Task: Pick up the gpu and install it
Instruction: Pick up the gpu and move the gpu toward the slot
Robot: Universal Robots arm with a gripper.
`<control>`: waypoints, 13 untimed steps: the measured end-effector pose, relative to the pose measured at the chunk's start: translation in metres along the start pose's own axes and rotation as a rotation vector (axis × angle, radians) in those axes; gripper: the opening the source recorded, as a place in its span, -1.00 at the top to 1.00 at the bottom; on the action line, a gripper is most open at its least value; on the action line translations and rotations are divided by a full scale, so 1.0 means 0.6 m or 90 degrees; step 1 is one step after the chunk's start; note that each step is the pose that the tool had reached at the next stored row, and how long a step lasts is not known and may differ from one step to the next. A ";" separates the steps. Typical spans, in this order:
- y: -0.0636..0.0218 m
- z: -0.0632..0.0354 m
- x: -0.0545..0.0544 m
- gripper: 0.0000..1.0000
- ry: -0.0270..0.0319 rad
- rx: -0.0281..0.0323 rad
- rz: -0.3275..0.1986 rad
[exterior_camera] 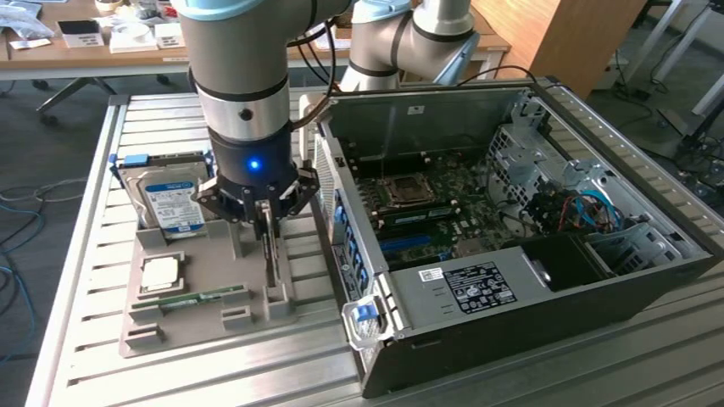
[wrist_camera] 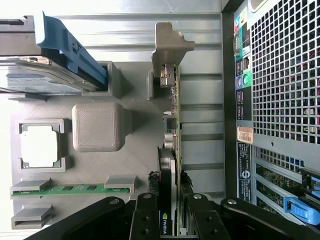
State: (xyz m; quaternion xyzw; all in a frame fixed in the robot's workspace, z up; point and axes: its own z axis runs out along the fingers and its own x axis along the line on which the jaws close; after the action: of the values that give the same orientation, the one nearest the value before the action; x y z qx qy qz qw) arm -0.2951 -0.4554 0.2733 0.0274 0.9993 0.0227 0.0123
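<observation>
The gpu (exterior_camera: 271, 259) stands on edge in the grey holder tray (exterior_camera: 215, 326), beside the open computer case (exterior_camera: 633, 254). From the wrist it appears edge-on: the gpu (wrist_camera: 173, 115) shows a thin green board with a black cooler, and its silver bracket (wrist_camera: 169, 45) is at the far end. My gripper (exterior_camera: 264, 222) comes straight down over the card's top edge. Its black fingers (wrist_camera: 145, 215) press against both faces, so the gripper (wrist_camera: 171, 202) is shut on the card. The card's lower edge still sits between the tray's posts.
A hard drive (exterior_camera: 169, 199) with a blue-white label stands at the tray's back. A CPU (exterior_camera: 161, 271) and a memory stick (exterior_camera: 192, 298) lie in the tray's front pockets. The case lies open with the motherboard (exterior_camera: 442, 199) facing up, on the exterior view's right.
</observation>
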 end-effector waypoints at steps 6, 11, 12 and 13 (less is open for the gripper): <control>0.000 0.000 0.000 0.47 0.0001 0.0001 0.000; 0.000 0.000 0.000 0.47 0.0000 0.0001 0.000; 0.000 -0.001 0.000 0.47 0.0001 0.0001 0.000; 0.000 -0.002 0.000 0.47 0.0002 0.0002 0.000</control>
State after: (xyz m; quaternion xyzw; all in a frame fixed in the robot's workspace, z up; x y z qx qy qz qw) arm -0.2952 -0.4555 0.2743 0.0274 0.9993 0.0225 0.0121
